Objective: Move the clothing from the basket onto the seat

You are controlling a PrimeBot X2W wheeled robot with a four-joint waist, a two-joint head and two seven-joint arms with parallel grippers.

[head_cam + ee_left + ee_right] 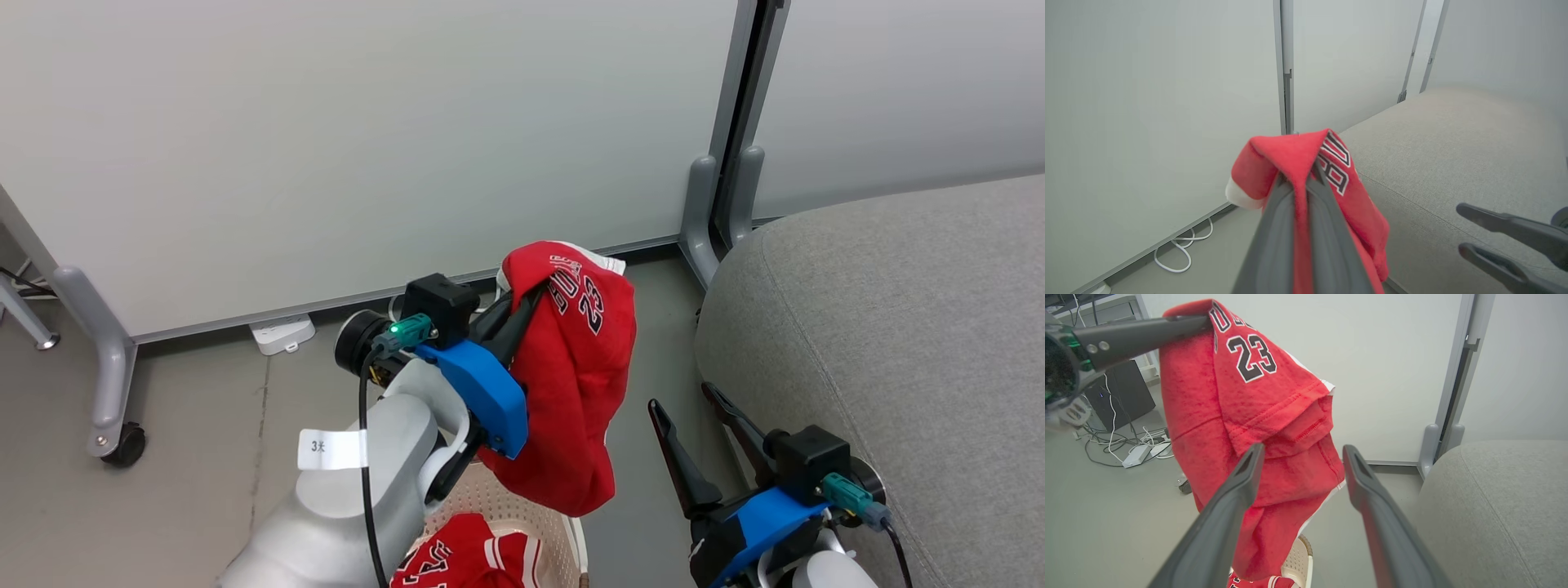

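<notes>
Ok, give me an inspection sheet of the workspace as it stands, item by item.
Surface: grey seat at the robot's right, a seam across it.
Job's things: hanging red garment held up above the basket; second red garment lies in the basket.
Clutter: white box on the floor by the partition.
Grippers: left pincer shut on the hanging red garment; right pincer open, holding nothing, beside the seat.
Cables: white cable looped on the floor; cable tangle near a dark box.
Surroundings: pale partition panels, one leg on a castor.
</notes>
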